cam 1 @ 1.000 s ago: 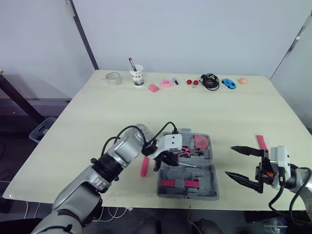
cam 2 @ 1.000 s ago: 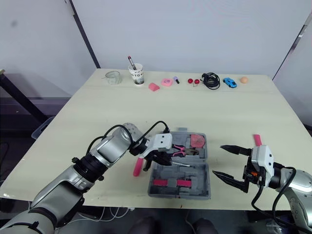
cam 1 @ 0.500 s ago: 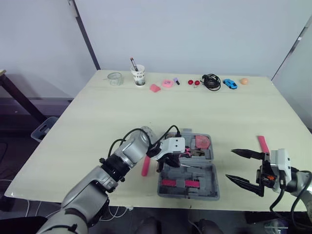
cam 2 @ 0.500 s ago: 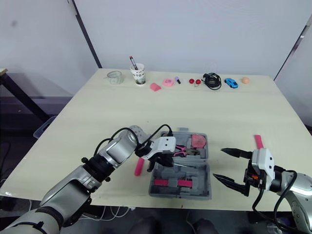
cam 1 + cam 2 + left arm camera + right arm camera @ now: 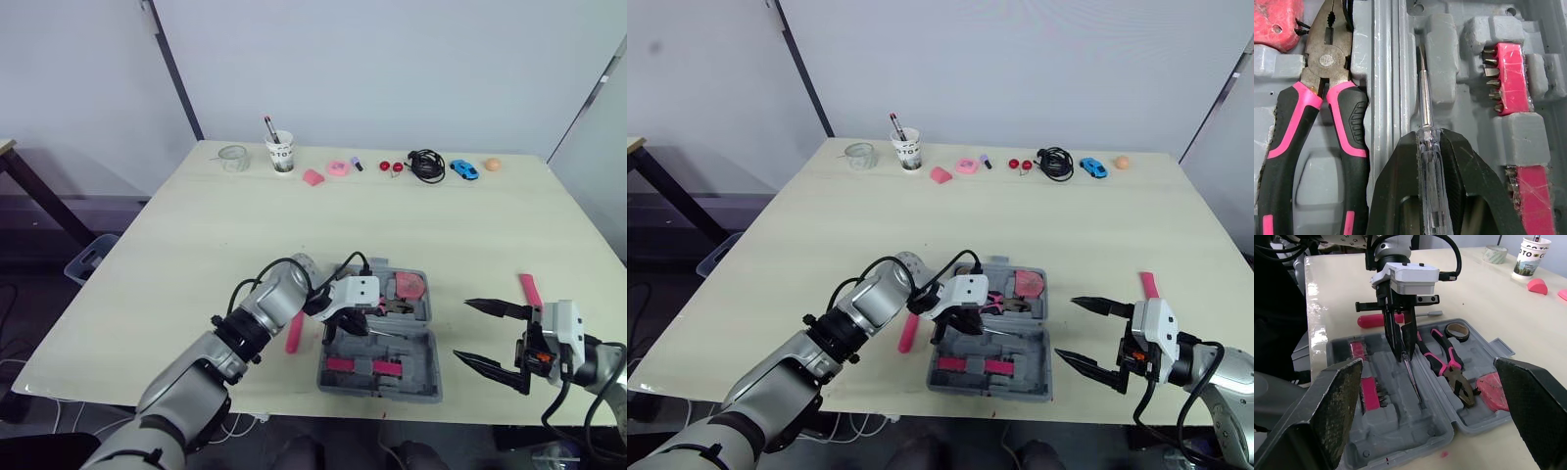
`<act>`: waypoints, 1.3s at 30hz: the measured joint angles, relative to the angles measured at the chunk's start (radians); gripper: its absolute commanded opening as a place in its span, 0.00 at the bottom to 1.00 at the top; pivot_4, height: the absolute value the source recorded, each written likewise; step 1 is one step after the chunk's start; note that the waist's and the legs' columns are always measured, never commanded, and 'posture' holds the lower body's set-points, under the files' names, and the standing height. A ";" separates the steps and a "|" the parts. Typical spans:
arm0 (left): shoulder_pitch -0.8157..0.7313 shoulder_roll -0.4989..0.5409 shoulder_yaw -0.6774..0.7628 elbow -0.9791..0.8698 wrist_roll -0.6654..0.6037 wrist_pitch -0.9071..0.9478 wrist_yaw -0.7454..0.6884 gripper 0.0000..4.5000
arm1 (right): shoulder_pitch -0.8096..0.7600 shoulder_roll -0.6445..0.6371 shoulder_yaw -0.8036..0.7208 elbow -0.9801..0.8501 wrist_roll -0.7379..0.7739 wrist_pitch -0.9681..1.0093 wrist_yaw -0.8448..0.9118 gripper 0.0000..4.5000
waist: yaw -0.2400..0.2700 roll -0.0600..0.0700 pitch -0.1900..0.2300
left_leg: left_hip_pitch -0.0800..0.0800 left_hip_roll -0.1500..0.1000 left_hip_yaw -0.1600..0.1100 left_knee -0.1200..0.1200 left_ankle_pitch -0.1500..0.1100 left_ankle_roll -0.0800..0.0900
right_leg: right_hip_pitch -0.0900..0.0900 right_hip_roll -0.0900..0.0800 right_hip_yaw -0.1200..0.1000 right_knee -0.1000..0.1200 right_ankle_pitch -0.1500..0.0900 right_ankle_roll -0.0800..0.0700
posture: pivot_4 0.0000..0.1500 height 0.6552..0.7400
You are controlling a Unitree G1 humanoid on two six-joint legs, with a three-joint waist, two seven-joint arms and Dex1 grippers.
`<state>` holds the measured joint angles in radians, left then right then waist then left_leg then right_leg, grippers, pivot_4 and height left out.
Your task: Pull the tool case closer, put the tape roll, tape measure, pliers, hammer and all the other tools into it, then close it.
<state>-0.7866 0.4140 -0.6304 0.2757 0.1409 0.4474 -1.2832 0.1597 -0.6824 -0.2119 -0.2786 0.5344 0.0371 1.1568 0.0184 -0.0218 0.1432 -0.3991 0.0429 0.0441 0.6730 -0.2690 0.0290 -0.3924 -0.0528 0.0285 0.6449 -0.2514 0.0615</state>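
The grey tool case (image 5: 423, 338) lies open near the table's front edge. In it are pink-and-black pliers (image 5: 1332, 122), a red tape measure (image 5: 407, 286), a tape roll (image 5: 1456, 331) and pink bit holders (image 5: 1503, 78). My left gripper (image 5: 1428, 137) hangs over the case's front half, shut on a clear-handled screwdriver (image 5: 1423, 88) whose shaft lies along a groove beside the hinge. My right gripper (image 5: 462, 330) stands wide open to the right of the case, holding nothing. A pink-handled screwdriver (image 5: 292, 333) lies on the table left of the case.
Another pink-handled tool (image 5: 529, 289) lies on the table behind my right gripper. Along the far edge stand a glass jar (image 5: 232, 158), a paper cup (image 5: 281, 153), small pink items (image 5: 338, 167), a black cable (image 5: 423, 164), a blue toy car (image 5: 461, 169) and an orange ball (image 5: 492, 164).
My left gripper has edged slightly to the right over the case, still holding the clear screwdriver. The right gripper has not moved and stays open.
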 measured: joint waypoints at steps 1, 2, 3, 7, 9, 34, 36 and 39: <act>0.000 0.000 0.000 0.000 0.003 0.000 0.000 0.02 | 0.000 0.000 0.000 0.000 0.000 0.000 0.000 1.00 | 0.000 0.000 0.000 | 0.000 0.000 0.000 0.000 0.000 0.000 | 0.000 0.000 0.000 0.000 0.000 0.000 | 1.00 1.00; 0.000 -0.001 0.001 0.000 0.004 0.000 0.001 0.02 | 0.000 0.000 0.000 0.000 -0.001 0.000 0.000 1.00 | 0.000 0.000 0.000 | 0.000 0.000 0.000 0.000 0.000 0.000 | 0.000 0.000 0.000 0.000 0.000 0.000 | 1.00 1.00; 0.001 -0.001 0.001 0.000 0.005 0.000 0.001 0.02 | 0.000 0.000 0.000 0.000 -0.001 0.000 0.000 1.00 | 0.000 0.000 0.000 | 0.000 0.000 0.000 0.000 0.000 0.000 | 0.000 0.000 0.000 0.000 0.000 0.000 | 1.00 1.00; 0.020 -0.010 -0.007 -0.018 0.000 -0.002 -0.008 0.56 | -0.002 0.000 0.002 0.000 -0.006 -0.005 0.000 1.00 | -0.001 0.000 0.000 | 0.000 0.000 0.000 0.000 0.000 0.000 | 0.000 0.000 0.000 0.000 0.000 0.000 | 1.00 1.00; 0.026 -0.009 -0.009 -0.025 0.000 -0.003 -0.012 0.75 | -0.002 0.000 0.003 0.000 -0.007 -0.005 0.000 1.00 | -0.001 0.000 0.000 | 0.000 0.000 0.000 0.001 0.000 0.000 | 0.000 0.000 0.000 0.000 0.000 0.000 | 1.00 1.00; 0.027 0.060 0.199 -0.080 -0.137 -0.136 -0.002 0.85 | -0.028 0.007 0.018 0.023 -0.016 -0.020 -0.004 1.00 | -0.005 0.000 0.001 | 0.000 0.000 0.000 0.002 0.000 0.000 | 0.000 0.001 0.000 0.001 0.000 0.000 | 1.00 1.00; 0.032 0.049 0.239 -0.027 -0.175 -0.193 -0.010 0.69 | -0.030 0.013 0.018 0.023 -0.015 -0.020 -0.005 1.00 | -0.005 0.000 0.001 | 0.000 0.000 0.000 0.001 0.000 0.000 | 0.000 0.001 0.000 0.001 0.000 0.000 | 1.00 1.00; 0.042 0.033 0.272 0.047 -0.209 -0.256 -0.016 0.42 | -0.031 0.014 0.018 0.024 -0.015 -0.020 -0.004 1.00 | -0.005 0.000 0.001 | 0.000 0.000 0.000 0.001 0.000 0.000 | 0.000 0.001 0.000 0.001 0.000 0.000 | 1.00 1.00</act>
<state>-0.7447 0.4473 -0.3584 0.3229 -0.0680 0.1917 -1.2989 0.1292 -0.6685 -0.1943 -0.2550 0.5191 0.0173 1.1527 0.0134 -0.0214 0.1437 -0.3992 0.0434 0.0442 0.6745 -0.2690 0.0291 -0.3927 -0.0522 0.0289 0.6461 -0.2513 0.0615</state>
